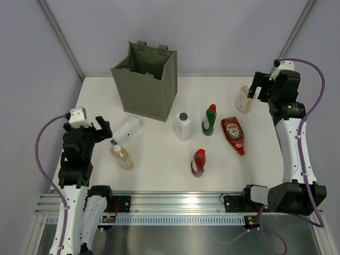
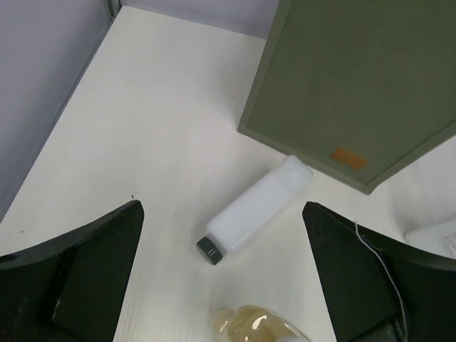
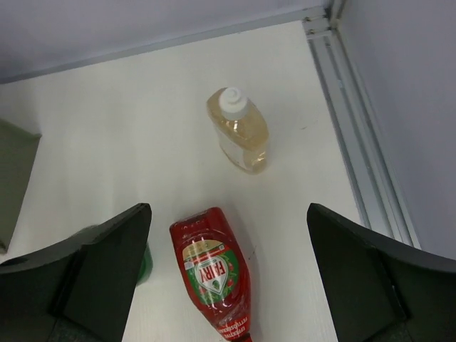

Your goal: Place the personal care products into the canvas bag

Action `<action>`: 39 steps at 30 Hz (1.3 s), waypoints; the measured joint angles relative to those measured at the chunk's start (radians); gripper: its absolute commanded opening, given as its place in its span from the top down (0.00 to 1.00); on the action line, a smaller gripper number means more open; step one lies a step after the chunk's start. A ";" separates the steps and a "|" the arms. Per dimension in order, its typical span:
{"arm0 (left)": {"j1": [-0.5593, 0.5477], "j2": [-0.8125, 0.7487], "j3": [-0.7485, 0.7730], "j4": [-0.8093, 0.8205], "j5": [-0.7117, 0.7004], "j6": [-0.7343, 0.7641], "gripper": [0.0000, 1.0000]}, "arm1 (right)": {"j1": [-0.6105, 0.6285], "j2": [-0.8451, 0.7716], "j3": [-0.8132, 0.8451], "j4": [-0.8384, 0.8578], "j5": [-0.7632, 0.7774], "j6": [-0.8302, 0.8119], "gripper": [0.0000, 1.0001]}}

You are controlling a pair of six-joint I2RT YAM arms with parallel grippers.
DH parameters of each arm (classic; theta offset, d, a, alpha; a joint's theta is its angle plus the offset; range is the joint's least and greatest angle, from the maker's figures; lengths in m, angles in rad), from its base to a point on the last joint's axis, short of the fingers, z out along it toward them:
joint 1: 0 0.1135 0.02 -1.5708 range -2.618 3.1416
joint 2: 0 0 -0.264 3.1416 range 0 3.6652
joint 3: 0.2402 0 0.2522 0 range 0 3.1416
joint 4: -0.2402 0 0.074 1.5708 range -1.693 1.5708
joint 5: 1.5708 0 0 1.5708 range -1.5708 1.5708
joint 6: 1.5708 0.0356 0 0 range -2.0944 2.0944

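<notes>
Left wrist view shows the left gripper [image 2: 222, 210] spread wide, the white bottle [image 2: 260, 210] lying ahead of it on the counter [image 2: 157, 128] just beside the canvas bag [image 2: 356, 85], long axis slanting across the jaws, dark cap [image 2: 209, 249] toward this nearer arm

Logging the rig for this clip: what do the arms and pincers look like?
The left arm and right arm are black with white lower links. Each has a white wrist camera block and a lilac cable. Pincer fingers are broad, matte black.
</notes>
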 measured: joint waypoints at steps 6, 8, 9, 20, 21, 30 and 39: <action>0.000 0.066 0.029 -0.063 0.093 0.096 0.01 | 0.013 -0.007 0.003 -0.105 -0.434 -0.417 0.00; 0.000 0.098 0.046 -0.085 0.135 0.150 0.02 | 0.038 -0.012 0.003 -0.203 -0.573 -0.602 0.01; 0.000 0.113 0.051 -0.093 0.165 0.186 0.02 | 0.051 -0.014 0.002 -0.254 -0.644 -0.692 0.00; -0.046 0.427 0.106 -0.182 0.341 0.558 0.11 | 0.068 0.013 -0.030 -0.472 -0.980 -1.007 0.01; -0.056 0.464 0.113 -0.182 0.341 0.578 0.11 | 0.068 0.013 -0.038 -0.474 -0.987 -1.009 0.01; -0.072 0.853 0.292 -0.151 0.352 0.672 0.18 | 0.067 0.013 -0.065 -0.476 -1.016 -1.015 0.01; -0.122 1.113 0.421 -0.161 0.348 0.669 0.20 | 0.067 0.013 -0.082 -0.465 -1.020 -1.010 0.01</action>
